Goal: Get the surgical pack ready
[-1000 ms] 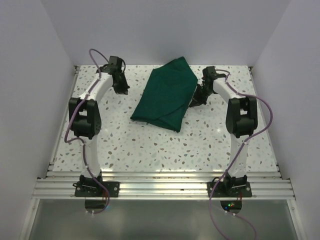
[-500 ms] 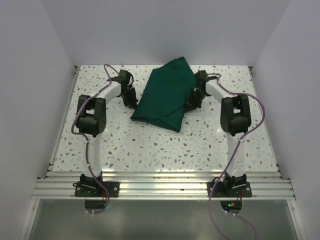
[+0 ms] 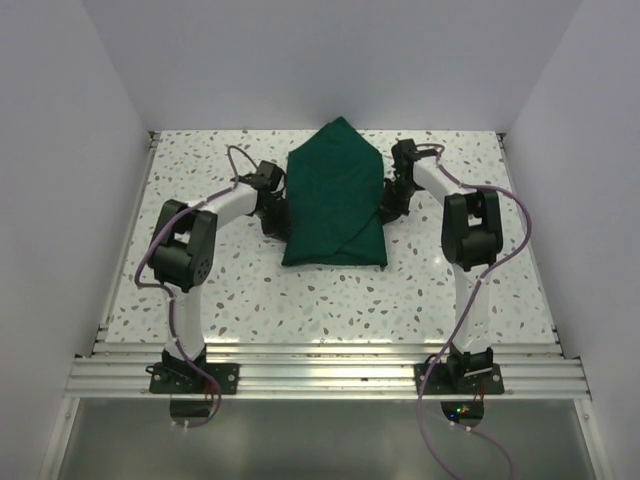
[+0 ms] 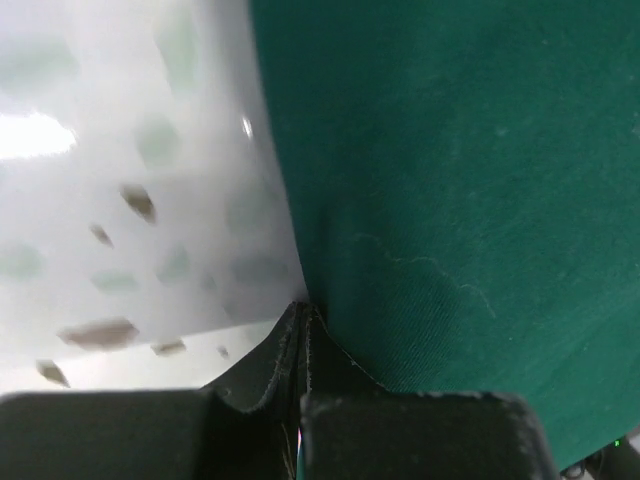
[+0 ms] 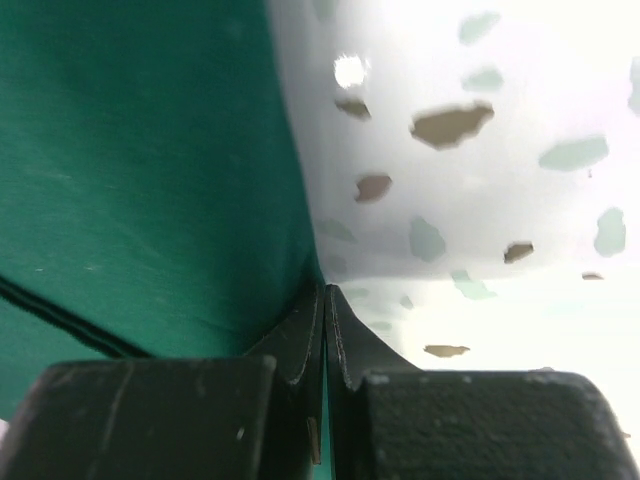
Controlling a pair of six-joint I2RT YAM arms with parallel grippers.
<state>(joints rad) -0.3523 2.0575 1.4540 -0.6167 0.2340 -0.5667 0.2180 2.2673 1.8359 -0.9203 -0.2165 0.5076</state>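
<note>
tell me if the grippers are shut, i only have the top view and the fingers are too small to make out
observer: the left wrist view shows the left gripper shut, tips meeting right at the edge of the surgical pack.
operator: and the right one
observer: the right gripper is shut too, tips at the pack's edge, speckled table on its other side.
operator: any cloth pinched
observer: none that I can see between the tips of either gripper; the green cloth lies alongside them.
</note>
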